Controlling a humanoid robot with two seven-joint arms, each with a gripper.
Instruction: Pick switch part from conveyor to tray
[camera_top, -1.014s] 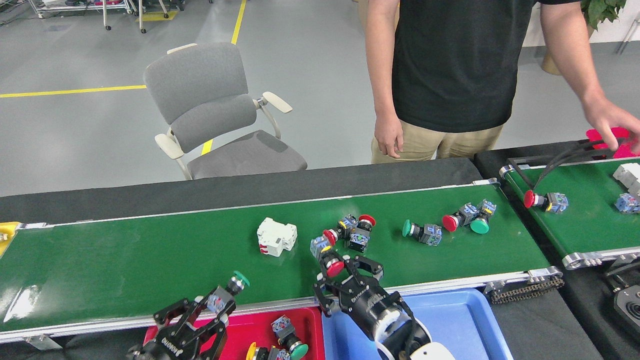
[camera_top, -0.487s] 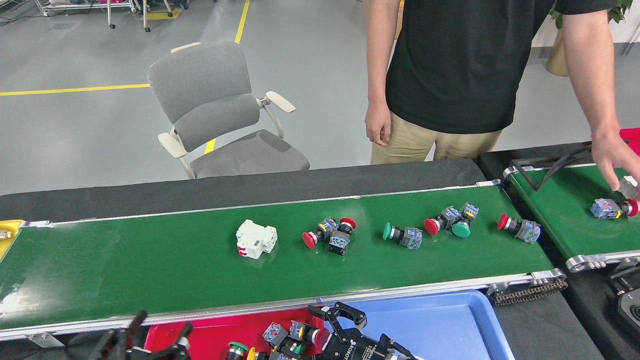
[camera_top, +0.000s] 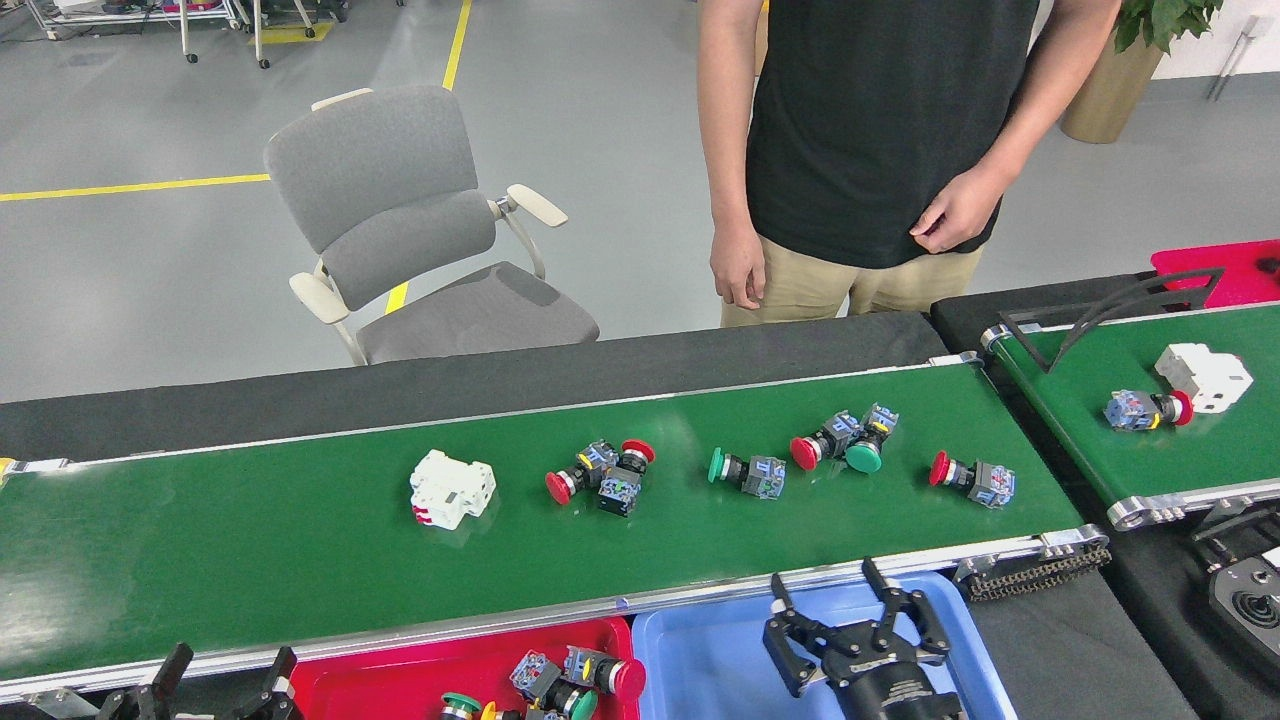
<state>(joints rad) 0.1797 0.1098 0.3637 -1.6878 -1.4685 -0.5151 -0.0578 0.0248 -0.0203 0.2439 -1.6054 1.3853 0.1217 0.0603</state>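
The conveyor (camera_top: 250, 560) runs across the view and carries several switch parts: a white breaker block (camera_top: 452, 488), a red-capped pair (camera_top: 600, 472), a green-capped one (camera_top: 747, 472), a red and green pair (camera_top: 845, 442) and a red-capped one (camera_top: 972, 478). Below its near rail sit a red tray (camera_top: 400, 680), holding several switch parts (camera_top: 560, 685), and a blue tray (camera_top: 700, 650). My right gripper (camera_top: 825, 590) hangs open and empty over the blue tray. At the bottom left edge, my left gripper (camera_top: 233, 662) shows only its spread fingertips, with nothing between them.
A shorter green belt (camera_top: 1110, 360) with a black guide bar stands at the right, carrying a white block (camera_top: 1205, 375) and a red-capped switch (camera_top: 1150, 408). A person (camera_top: 880, 150) stands behind the conveyor. A grey chair (camera_top: 420, 230) is behind it on the left.
My right gripper has moved right, from the trays' border to over the blue tray. The parts on the belt have shifted left. The person's hand has left the right belt.
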